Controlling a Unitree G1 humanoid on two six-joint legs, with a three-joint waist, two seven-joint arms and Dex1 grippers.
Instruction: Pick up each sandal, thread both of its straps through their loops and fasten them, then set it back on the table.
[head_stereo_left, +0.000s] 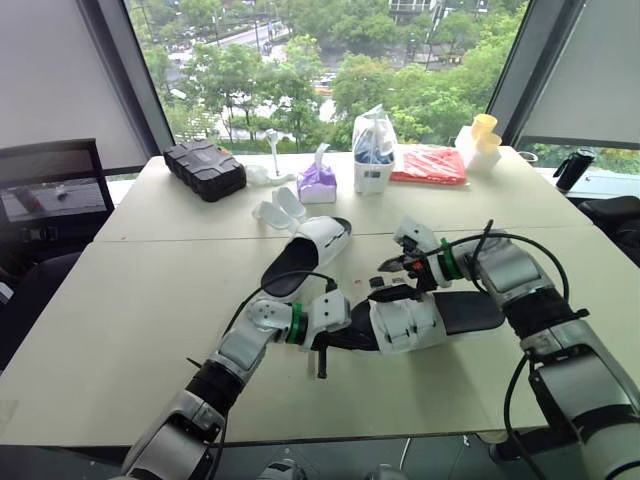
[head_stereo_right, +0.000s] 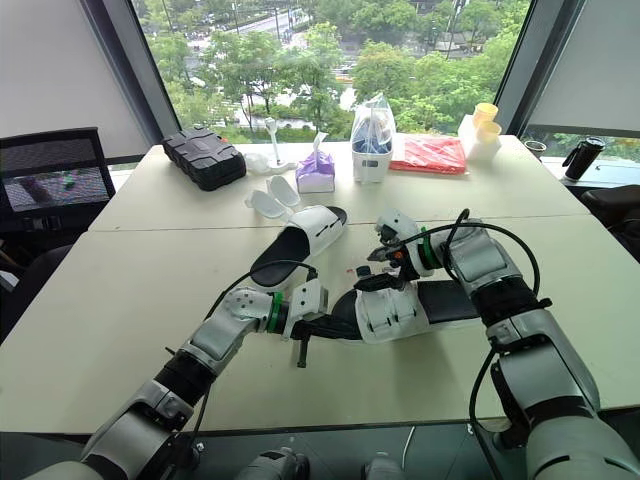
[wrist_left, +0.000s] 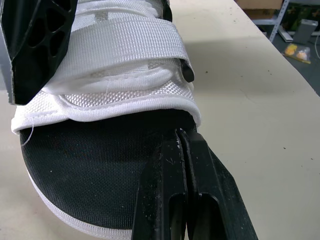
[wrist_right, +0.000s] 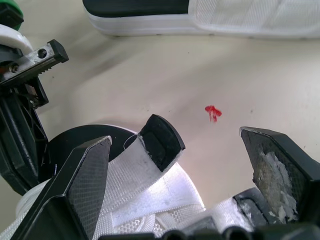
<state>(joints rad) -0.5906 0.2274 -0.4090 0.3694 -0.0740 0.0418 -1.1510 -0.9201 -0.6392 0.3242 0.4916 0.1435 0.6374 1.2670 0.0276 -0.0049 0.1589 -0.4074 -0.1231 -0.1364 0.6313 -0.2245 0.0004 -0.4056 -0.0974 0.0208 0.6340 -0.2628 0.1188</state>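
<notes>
White mesh sandal with black insole (head_stereo_left: 405, 325) lies mid cream table (head_stereo_left: 120, 330), between both arms. Left tool (wrist_left: 181, 136): fingers pressed together, nothing visible between them, lying on the insole at the toe, tips at the upper's edge. Right tool (wrist_right: 176, 140): fingers wide apart, straddling the loose white black-tipped strap (wrist_right: 132, 177). Second matching sandal (head_stereo_left: 312, 248) lies on the table just behind.
</notes>
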